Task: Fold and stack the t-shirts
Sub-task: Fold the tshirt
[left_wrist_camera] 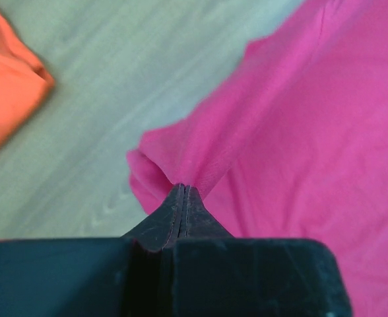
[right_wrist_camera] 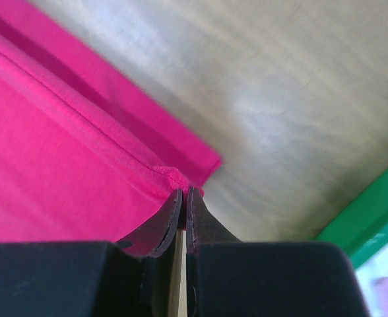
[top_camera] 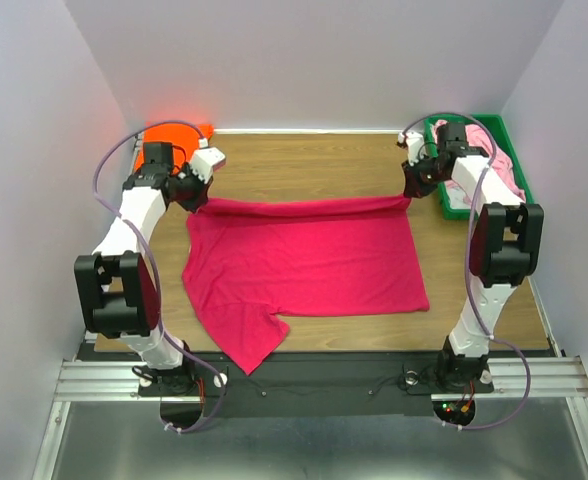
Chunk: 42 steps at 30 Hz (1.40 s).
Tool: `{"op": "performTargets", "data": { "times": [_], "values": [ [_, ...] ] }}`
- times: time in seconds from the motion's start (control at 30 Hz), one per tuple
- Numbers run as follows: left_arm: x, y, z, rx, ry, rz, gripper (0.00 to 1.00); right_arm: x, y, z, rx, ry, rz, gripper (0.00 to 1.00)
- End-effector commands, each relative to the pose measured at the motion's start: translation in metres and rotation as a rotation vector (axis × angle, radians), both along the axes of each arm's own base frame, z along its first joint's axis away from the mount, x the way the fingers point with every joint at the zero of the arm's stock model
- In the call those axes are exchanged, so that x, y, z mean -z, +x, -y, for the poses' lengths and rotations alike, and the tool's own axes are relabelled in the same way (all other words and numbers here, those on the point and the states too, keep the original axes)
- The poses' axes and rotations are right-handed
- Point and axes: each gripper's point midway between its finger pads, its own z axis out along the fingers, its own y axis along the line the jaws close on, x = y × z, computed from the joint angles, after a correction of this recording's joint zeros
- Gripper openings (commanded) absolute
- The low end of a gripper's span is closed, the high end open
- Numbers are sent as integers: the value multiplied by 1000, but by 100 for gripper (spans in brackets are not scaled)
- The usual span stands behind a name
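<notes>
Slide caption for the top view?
Left gripper and right gripper hold the crimson t-shirt by its far corners; orange t-shirt far left, pink t-shirt in green tray.

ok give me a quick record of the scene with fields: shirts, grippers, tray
crimson t-shirt: spread on the table, one sleeve sticking out near left
left gripper: shut on the crimson t-shirt's far left corner
right gripper: shut on its far right corner
orange t-shirt: far left corner of the table, apart from the crimson one
pale pink t-shirt: bunched in the green tray, far right
stack: none yet
</notes>
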Motion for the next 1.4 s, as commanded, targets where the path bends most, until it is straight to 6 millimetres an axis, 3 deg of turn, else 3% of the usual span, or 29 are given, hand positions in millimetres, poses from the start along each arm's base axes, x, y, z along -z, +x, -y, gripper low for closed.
{"op": "performTargets", "data": {
  "times": [0.0, 0.03, 0.07, 0.2, 0.3, 0.33, 0.4, 0.47, 0.53, 0.6, 0.73, 0.83, 0.93, 1.0, 1.03, 1.07, 1.1, 1.17, 1.23, 1.27, 1.3, 1.37],
  "values": [
    [25, -20, -6, 9, 35, -25, 0, 11, -21, -2, -37, 21, -36, 0],
    [32, -20, -7, 2, 36, -27, 0, 18, -25, -3, -41, 26, -57, 1],
    [51, -28, -7, 1, 38, -71, 0, 35, -32, -4, -42, 32, -103, 1],
    [90, -30, -10, -21, 51, -134, 0, 63, -41, -4, -47, 35, -172, 1],
    [108, -29, -13, -33, 62, -179, 13, 71, -43, -3, -40, 26, -195, 25],
    [109, -35, -11, -19, 50, -211, 27, 69, -42, -1, -34, 16, -191, 40],
    [91, -34, -9, 22, 39, -191, 38, 58, -44, 1, -31, 12, -177, 52],
    [71, -41, -1, 64, 3, -190, 51, 33, -37, 2, -26, 14, -121, 60],
    [47, -33, 5, 82, -26, -158, 54, 9, -26, -2, -23, 45, -75, 64],
    [29, -18, 8, 60, -63, -130, 54, -3, -20, -6, -8, 78, -73, 64],
    [26, 8, 11, 12, -115, -135, 54, -13, -6, -18, 11, 151, -98, 62],
    [41, 23, 14, -28, -155, -178, 53, -20, 2, -36, 5, 207, -111, 58],
    [43, 37, 14, -63, -178, -174, 52, -22, 13, -49, 25, 250, -123, 54],
    [48, 44, 14, -88, -193, -186, 52, -24, 18, -77, -1, 275, -129, 49],
    [50, 46, 14, -96, -196, -191, 51, -15, 21, -88, 21, 302, -167, 49],
    [55, 46, 15, -99, -199, -210, 49, -27, 29, -108, -7, 330, -135, 47],
    [56, 47, 15, -98, -200, -215, 49, -22, 33, -121, 11, 359, -165, 45],
    [63, 44, 14, -107, -195, -238, 47, -29, 37, -157, -28, 395, -151, 44],
    [70, 40, 10, -115, -178, -252, 47, -32, 43, -181, -39, 425, -143, 44],
    [73, 39, 10, -118, -171, -258, 47, -21, 44, -191, -44, 429, -163, 44],
    [78, 37, 8, -121, -163, -270, 47, -30, 47, -209, -73, 437, -138, 44],
    [84, 34, 6, -131, -148, -279, 47, -26, 48, -232, -93, 458, -151, 44]
  ]
}}
